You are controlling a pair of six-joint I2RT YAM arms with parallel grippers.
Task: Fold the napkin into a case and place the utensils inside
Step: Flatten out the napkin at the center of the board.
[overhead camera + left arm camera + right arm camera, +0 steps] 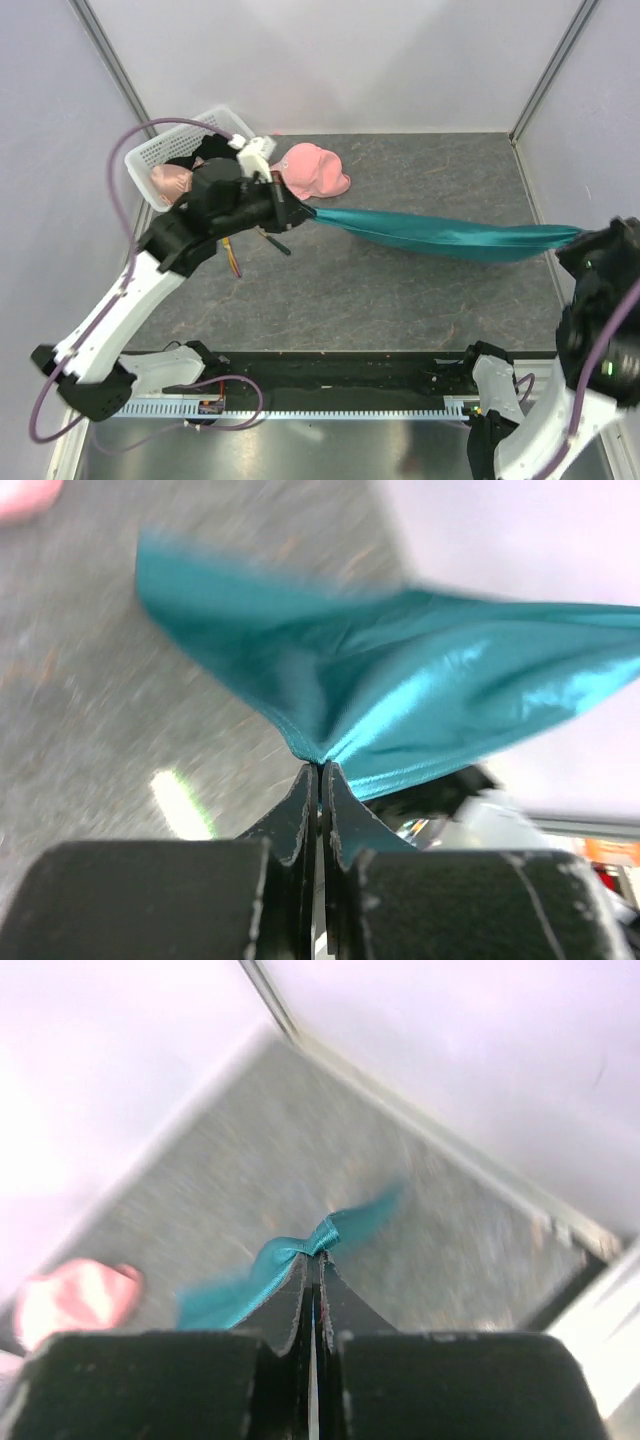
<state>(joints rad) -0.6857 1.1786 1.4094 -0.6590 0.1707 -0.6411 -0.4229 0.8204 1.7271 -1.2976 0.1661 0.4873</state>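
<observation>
Napkin (440, 235): teal cloth held above the table (400, 300), a sagging band from 10 o'clock to the 3 o'clock edge.
Left gripper (320, 772): pinched tight on one end.
Right gripper (316, 1256): pinched tight on the other end.
Open tabletop: 5 to 7 o'clock.
Pink cap (318, 170): 11 o'clock, just beyond the left gripper.
Utensils (276, 244): 9 o'clock, beneath the left arm.

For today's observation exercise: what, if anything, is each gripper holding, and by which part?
Both hold the napkin, stretched between them: left gripper pinches one end, right gripper the opposite end.
</observation>
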